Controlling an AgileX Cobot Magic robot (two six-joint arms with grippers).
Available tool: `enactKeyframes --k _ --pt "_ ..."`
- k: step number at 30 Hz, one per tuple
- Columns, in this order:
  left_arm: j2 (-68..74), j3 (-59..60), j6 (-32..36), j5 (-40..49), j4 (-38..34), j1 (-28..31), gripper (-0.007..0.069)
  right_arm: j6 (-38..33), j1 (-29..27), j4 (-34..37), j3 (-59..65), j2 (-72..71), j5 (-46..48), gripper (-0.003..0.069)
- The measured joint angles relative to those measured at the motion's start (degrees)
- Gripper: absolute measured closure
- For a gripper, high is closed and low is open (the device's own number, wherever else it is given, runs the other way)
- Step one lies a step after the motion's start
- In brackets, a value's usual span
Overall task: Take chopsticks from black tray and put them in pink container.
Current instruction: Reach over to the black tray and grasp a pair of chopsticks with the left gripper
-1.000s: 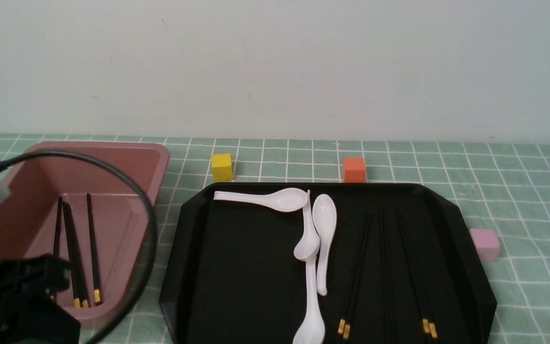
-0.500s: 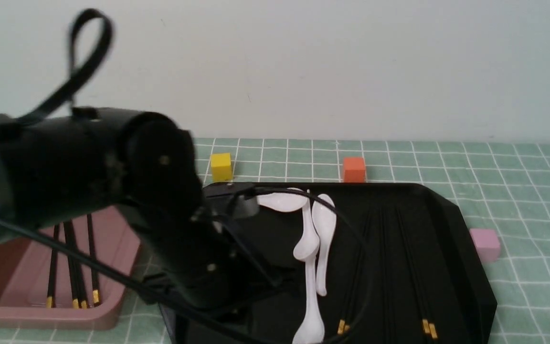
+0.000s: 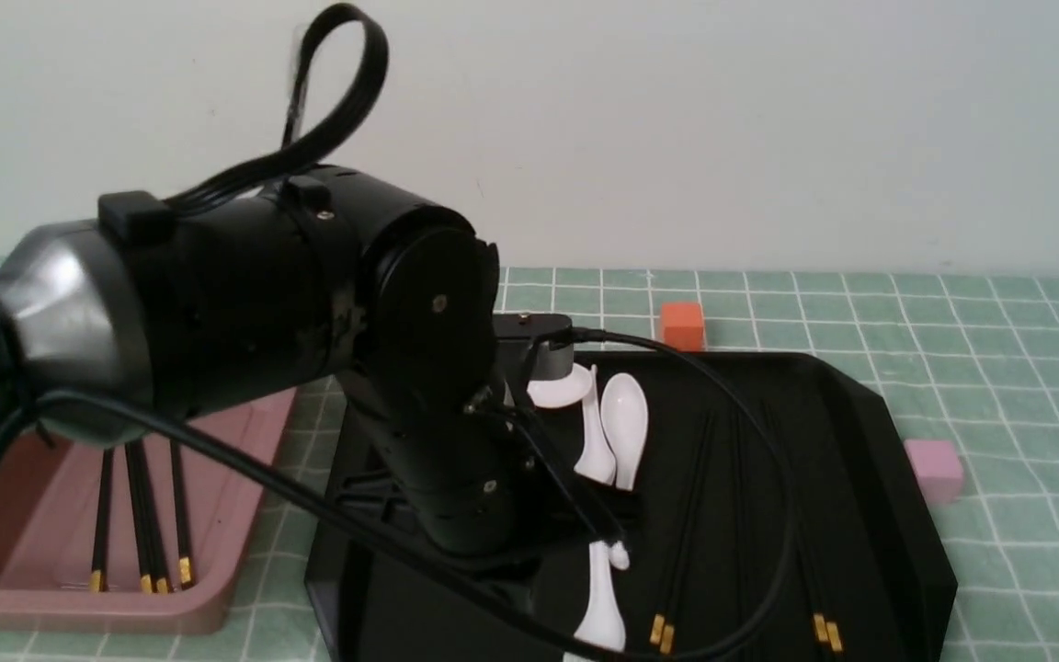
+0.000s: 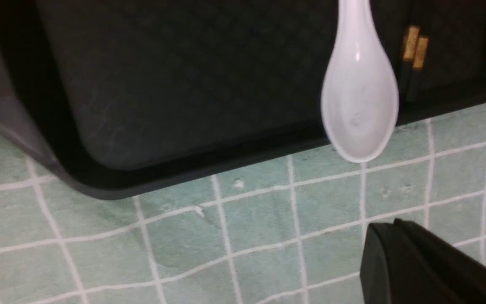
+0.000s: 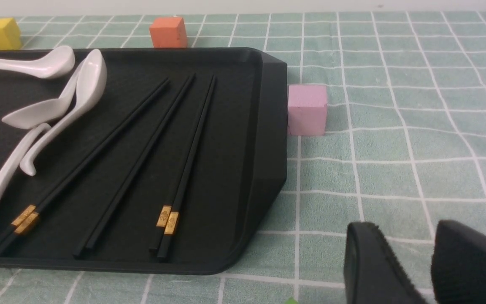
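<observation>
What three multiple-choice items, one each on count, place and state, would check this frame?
1. Chopsticks in the pink container: A one; B eight; C four.
2. The pink cube sits: A in the pink container; B on the checked cloth beside the black tray; C stacked on the black tray.
3. The right claw is: A empty; B clamped on a chopstick; C holding the pink cube.
1 C: four gold bands show there. 2 B: it stands by the tray's right rim. 3 A: nothing lies between its fingers.
</observation>
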Motion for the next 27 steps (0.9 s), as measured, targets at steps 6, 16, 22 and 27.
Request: enactKeyframes --k 6,16,22,27 --pt "2.98 -6.16 0.06 1.23 -1.30 0.00 0.0533 0.00 0.00 0.00 0.00 0.00 0.00 0.0419" --pt "6.69 -9.70 2.13 -0.98 -2.10 0.00 0.0419 0.00 0.00 0.00 0.00 0.00 0.00 0.0419" --pt "12.28 -13.65 5.25 0.45 -5.24 -0.05 0.0361 0.00 0.00 0.00 0.00 0.00 0.00 0.0419" --pt "19.29 -21.12 6.75 3.56 -4.73 -1.22 0.0336 0.00 0.00 0.00 0.00 0.00 0.00 0.0419"
